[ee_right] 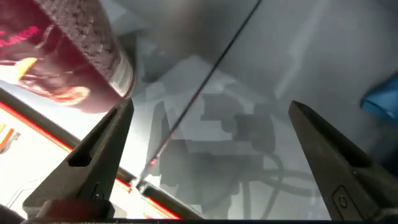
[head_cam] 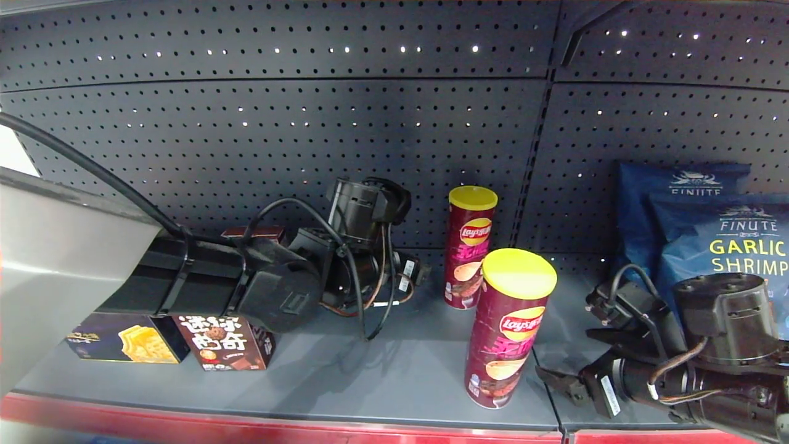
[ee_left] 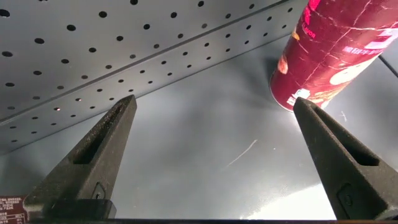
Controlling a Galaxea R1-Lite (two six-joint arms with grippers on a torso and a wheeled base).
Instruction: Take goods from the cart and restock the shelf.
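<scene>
Two maroon chip cans with yellow lids stand upright on the grey shelf (head_cam: 370, 370). The back can (head_cam: 470, 246) is near the pegboard; the front can (head_cam: 508, 327) is close to the red front edge. My left gripper (ee_left: 214, 101) is open and empty, low over the shelf, just left of the back can (ee_left: 329, 56). My right gripper (head_cam: 570, 361) is open and empty too, right of the front can (ee_right: 68, 62) and apart from it. In the head view the left arm's wrist (head_cam: 363, 246) covers its fingers.
Two small snack boxes, one dark blue (head_cam: 126, 345) and one brown (head_cam: 225, 342), sit at the shelf's front left under the left arm. Blue snack bags (head_cam: 721, 234) lean at the back right. The pegboard wall (head_cam: 308, 135) closes the back.
</scene>
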